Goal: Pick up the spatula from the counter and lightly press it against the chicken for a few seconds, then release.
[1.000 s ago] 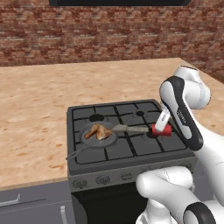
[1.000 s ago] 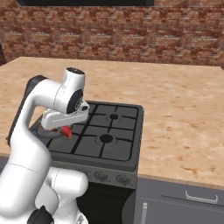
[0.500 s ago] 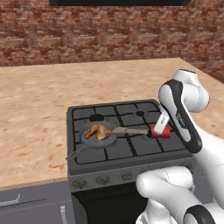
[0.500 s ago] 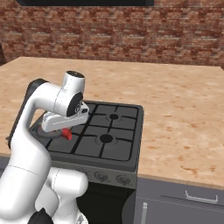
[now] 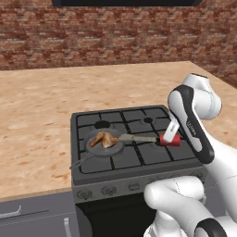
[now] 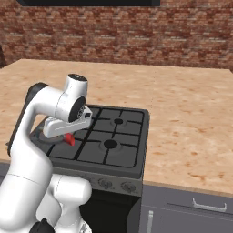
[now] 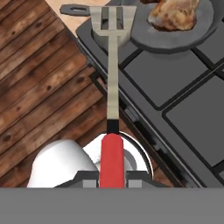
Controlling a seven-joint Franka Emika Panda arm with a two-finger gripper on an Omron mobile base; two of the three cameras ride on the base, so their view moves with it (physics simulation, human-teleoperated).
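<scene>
A browned piece of chicken (image 5: 103, 139) lies in a small grey pan (image 5: 92, 150) on the stove's front-left burner. My gripper (image 5: 171, 134) is shut on the red handle of the spatula (image 5: 169, 140), whose metal blade reaches left, level, toward the chicken. In the hand view the spatula (image 7: 113, 87) runs straight up from my gripper (image 7: 112, 180), and its slotted head sits over the pan's rim just left of the chicken (image 7: 177, 13). Whether blade and meat touch I cannot tell. In the right base view the arm hides most of the pan; the gripper (image 6: 67, 133) hangs over the stove's left side.
The black stove (image 5: 139, 157) with its grates is set into a light wooden counter (image 5: 37, 115), with a brick wall behind. The pan's thin handle (image 5: 77, 163) points toward the front-left corner. Knobs line the stove front. The hand view shows wooden floor (image 7: 39, 78) below.
The hand with the spatula has sunk and tilted very slightly. Chicken and pan lie where they were.
</scene>
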